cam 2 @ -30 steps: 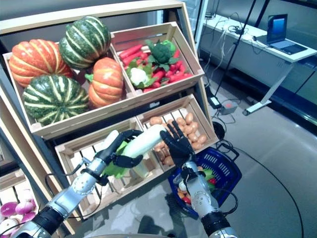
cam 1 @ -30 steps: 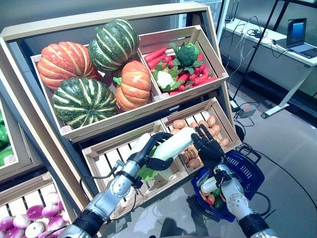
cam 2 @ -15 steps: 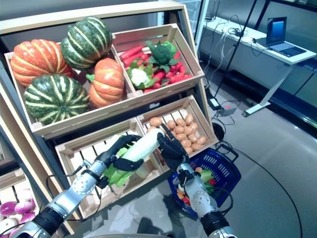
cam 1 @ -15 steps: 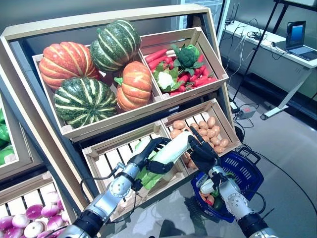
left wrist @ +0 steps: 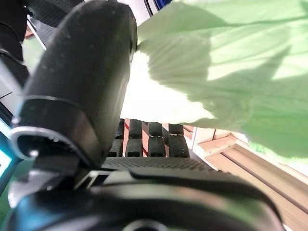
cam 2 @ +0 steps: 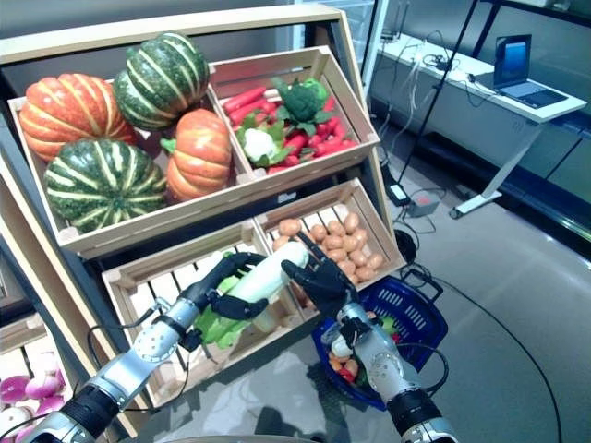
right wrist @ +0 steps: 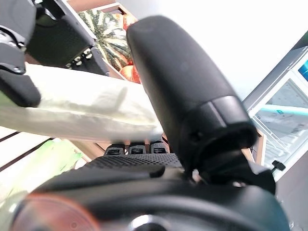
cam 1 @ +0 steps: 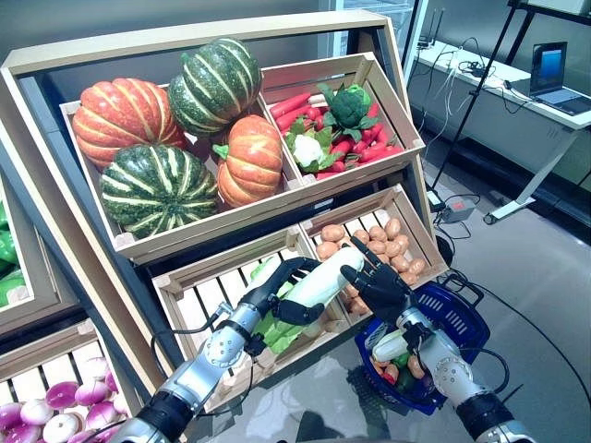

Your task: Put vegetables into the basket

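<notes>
A long white Chinese cabbage with green leaves (left wrist: pixel 231 72) hangs in front of the lower crates, and my left hand (cam 1: pixel 277 293) is shut on its leafy end. My right hand (cam 1: pixel 383 281) is open, fingers spread, with its palm against the cabbage's white tip (right wrist: pixel 86 110) and its thumb (right wrist: pixel 178 86) lying along it. The blue basket (cam 1: pixel 469 318) stands on the floor below and to the right of my right hand. It holds several vegetables, among them a white one (cam 1: pixel 390 346).
A wooden stand carries a crate of pumpkins (cam 1: pixel 175 138), a crate of carrots, broccoli and cauliflower (cam 1: pixel 337 125), a crate of potatoes (cam 1: pixel 397 242) and a slatted crate (cam 1: pixel 208 291) behind the cabbage. Purple-white turnips (cam 1: pixel 55 415) lie lower left. A desk (cam 1: pixel 517 101) stands at the far right.
The cabbage has come down a little and tilted towards the basket. My right hand has moved from beside its tip and now lies against it, with the wrist shifted right.
</notes>
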Available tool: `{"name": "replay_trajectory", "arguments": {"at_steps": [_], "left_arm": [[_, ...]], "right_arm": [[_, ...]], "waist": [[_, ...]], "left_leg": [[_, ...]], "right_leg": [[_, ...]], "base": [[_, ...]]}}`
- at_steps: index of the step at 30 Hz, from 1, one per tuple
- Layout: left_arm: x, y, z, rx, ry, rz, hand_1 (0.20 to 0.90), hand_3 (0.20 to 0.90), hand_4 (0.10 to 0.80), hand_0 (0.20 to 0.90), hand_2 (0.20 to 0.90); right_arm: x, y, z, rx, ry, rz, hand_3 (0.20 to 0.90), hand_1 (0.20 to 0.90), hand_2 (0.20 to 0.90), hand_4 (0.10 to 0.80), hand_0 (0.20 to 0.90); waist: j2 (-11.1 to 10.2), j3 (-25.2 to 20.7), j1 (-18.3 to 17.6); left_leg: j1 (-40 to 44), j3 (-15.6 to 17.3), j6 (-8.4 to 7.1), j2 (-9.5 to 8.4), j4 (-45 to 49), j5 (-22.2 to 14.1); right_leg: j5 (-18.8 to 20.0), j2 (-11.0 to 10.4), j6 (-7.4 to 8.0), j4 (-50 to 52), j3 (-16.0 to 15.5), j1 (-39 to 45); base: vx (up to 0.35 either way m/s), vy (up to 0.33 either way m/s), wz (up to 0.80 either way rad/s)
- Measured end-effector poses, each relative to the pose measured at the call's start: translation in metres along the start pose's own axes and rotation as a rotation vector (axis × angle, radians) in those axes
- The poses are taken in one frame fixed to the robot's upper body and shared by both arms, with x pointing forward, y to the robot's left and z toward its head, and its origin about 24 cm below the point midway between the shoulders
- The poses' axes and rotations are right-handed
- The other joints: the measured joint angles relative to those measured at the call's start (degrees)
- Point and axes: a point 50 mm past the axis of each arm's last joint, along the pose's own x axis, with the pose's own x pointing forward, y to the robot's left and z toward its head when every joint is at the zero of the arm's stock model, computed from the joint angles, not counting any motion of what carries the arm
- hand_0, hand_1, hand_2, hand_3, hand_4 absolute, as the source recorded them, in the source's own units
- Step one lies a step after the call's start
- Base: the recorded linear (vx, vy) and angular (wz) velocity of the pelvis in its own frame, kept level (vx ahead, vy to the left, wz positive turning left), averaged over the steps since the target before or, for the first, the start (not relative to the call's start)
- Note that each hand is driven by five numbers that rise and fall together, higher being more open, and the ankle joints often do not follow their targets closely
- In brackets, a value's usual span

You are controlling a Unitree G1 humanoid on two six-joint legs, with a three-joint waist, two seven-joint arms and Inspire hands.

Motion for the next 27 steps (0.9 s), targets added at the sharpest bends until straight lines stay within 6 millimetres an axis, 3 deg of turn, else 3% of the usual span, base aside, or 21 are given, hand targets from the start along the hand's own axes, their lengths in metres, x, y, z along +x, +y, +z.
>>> {"name": "replay_trajectory", "arguments": {"at_steps": [2,3,4,5,12,27], "left_arm": [[0.0,0.0,0.0,-0.001,0.0,0.0,0.3,0.3,0.4,0.3,0.3],[0.0,0.0,0.0,-0.009,0.0,-0.003,0.3,0.3,0.4,0.3,0.3],[0.0,0.0,0.0,-0.019,0.0,-0.009,0.3,0.3,0.4,0.3,0.3],[0.0,-0.001,0.001,-0.024,-0.002,-0.016,0.3,0.3,0.4,0.3,0.3],[0.002,-0.01,0.004,-0.073,-0.022,-0.056,0.3,0.3,0.4,0.3,0.3],[0.002,-0.011,0.005,-0.071,-0.024,-0.069,0.3,0.3,0.4,0.3,0.3]], "right_arm": [[0.0,0.0,0.0,-0.001,0.001,0.002,0.9,0.9,0.9,0.8,0.9],[0.0,0.0,0.001,-0.002,0.001,0.002,0.773,0.773,0.773,0.715,0.773],[0.0,-0.001,0.001,-0.004,0.001,0.002,0.505,0.505,0.505,0.536,0.505],[-0.001,-0.001,0.002,-0.007,0.002,-0.001,0.3,0.3,0.3,0.4,0.3],[-0.003,-0.013,0.004,-0.013,-0.003,-0.05,0.3,0.3,0.3,0.4,0.3],[-0.005,-0.014,0.005,-0.019,-0.004,-0.056,0.3,0.3,0.3,0.4,0.3]], "waist": [[0.01,0.0,0.0],[0.01,-0.01,0.01],[0.01,-0.01,0.04],[0.01,-0.01,0.1],[0.01,-0.38,0.18],[0.16,-0.51,0.02]], "left_leg": [[0.0,0.0,0.0,-0.01,0.0,0.0],[0.0,0.0,0.0,-0.02,0.0,0.0],[0.0,-0.01,0.01,-0.02,0.0,0.0],[0.0,-0.02,0.01,-0.03,0.0,0.01],[0.02,-0.02,0.07,-0.08,0.0,0.05],[0.07,-0.01,0.11,-0.06,0.0,0.08]], "right_leg": [[0.0,-0.01,0.0,0.0,0.01,-0.01],[0.0,-0.01,0.0,0.0,0.01,0.0],[0.01,-0.01,0.0,0.0,0.02,0.0],[0.01,-0.02,0.01,0.0,0.01,0.01],[0.03,-0.06,0.03,0.0,0.03,0.01],[0.15,-0.06,0.01,-0.01,0.11,-0.02]], "base": [[0.0,0.0,0.0],[0.0,0.0,0.0],[0.0,0.0,0.0],[0.0,0.0,0.0],[0.0,0.0,0.0],[-0.001,-0.001,0.0]]}}
